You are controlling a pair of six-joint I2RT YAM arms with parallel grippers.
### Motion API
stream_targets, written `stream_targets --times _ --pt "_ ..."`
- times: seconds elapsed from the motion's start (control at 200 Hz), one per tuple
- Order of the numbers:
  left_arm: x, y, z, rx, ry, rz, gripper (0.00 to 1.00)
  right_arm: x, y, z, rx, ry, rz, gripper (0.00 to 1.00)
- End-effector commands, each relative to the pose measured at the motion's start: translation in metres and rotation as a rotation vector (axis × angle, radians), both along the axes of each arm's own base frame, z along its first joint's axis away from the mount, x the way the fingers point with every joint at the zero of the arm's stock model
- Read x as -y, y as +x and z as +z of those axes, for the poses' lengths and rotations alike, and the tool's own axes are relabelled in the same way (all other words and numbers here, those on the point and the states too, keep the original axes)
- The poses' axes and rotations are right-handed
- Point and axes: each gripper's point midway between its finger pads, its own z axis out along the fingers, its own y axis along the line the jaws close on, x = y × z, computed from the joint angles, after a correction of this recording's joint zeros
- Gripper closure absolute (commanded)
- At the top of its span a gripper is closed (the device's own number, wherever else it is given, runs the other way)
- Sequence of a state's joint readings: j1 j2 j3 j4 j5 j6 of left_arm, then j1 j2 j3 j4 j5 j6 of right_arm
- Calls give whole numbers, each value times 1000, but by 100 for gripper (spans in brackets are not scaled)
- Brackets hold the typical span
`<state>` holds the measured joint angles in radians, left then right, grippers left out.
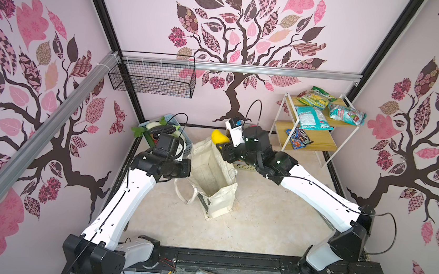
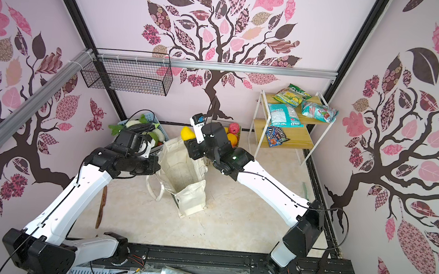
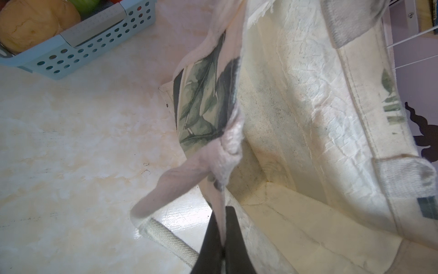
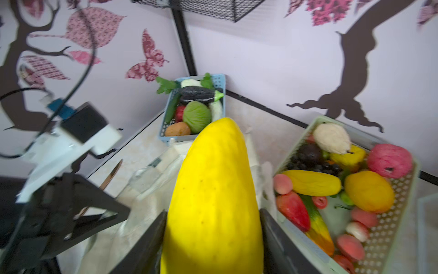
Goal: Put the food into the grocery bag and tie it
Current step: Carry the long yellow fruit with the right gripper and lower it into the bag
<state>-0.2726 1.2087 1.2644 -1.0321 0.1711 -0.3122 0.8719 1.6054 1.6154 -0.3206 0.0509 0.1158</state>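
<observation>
- Grocery bag (image 1: 216, 175) stands open mid-bench; the left gripper (image 3: 222, 214), pinched tight on its rim cloth, holds the mouth wide.
- Right gripper (image 4: 212, 214) clasps a yellow oblong fruit (image 1: 218, 137) over the bag's far edge, likely for dropping in.

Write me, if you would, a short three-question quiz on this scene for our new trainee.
1. True or false: the right claw holds a yellow fruit.
2. What is the left claw shut on? A) cloth of the grocery bag B) a snack packet C) the metal tongs
3. Fill in: the green cabbage lies in the ____ basket.
Key: 1 true; 2 A; 3 blue.
</observation>
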Motion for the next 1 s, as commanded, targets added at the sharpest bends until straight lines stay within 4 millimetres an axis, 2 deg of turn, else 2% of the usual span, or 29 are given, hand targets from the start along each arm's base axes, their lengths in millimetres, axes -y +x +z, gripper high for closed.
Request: stream_targets --times 0.0,0.18,0.395,0.63,0.995 --pt "5 9 25 94 -41 -16 100 -20 -24 -5 3 -5 99 40" --pt "10 10 28 101 -64 -26 100 -42 -41 -42 -71 -28 186 40" --pt "10 10 34 117 -71 -29 100 -55 -50 -86 -158 -72 246 40" --pt "15 7 44 138 -100 -48 100 -58 -56 -130 -247 -122 265 40" --pt "32 0 53 156 -90 -99 100 -64 -60 -218 -400 -229 274 41"
